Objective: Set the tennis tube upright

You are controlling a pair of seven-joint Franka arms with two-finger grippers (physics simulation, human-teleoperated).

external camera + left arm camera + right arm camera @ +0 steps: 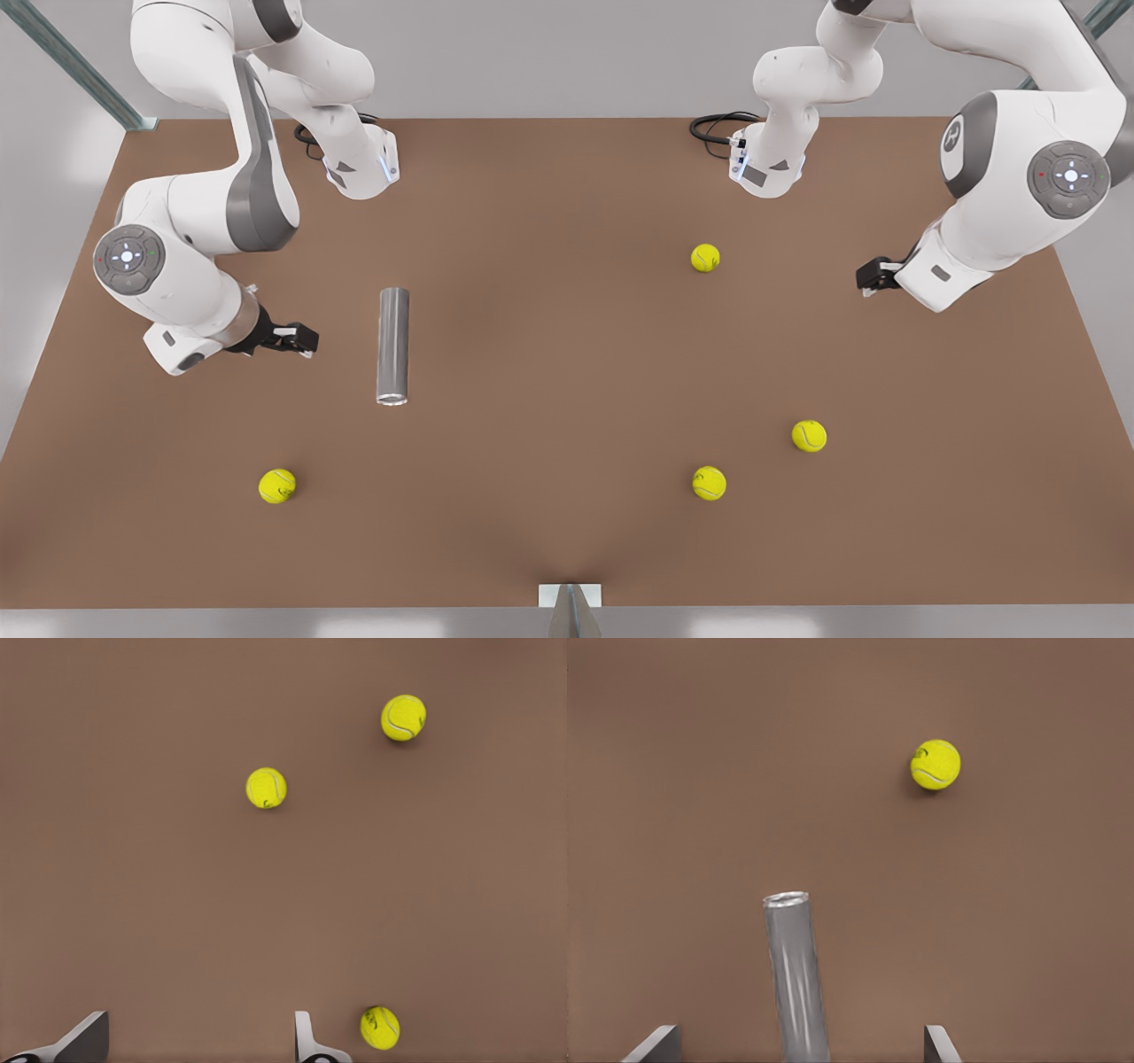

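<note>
- Tube (pixel 393 346) lies flat on the worktop (pixel 567 372), rim toward the camera.
- Right hand (pixel 297 339) beside it, fingers spread, empty.
- Left hand (pixel 873 276) waits well apart, spread.
- Risk: round tube rolls off if nudged; off-centre pinch lets it slip while tilting.

We see the tennis tube (pixel 796 979) cut off at the right wrist view's edge, its far end out of frame. Both wrist views clip our fingertips (pixel 86 1038) (pixel 941 1046), leaving only tips showing.

tennis tube (pixel 796 979) lying beyond spread fingers (pixel 656 1045)
</note>
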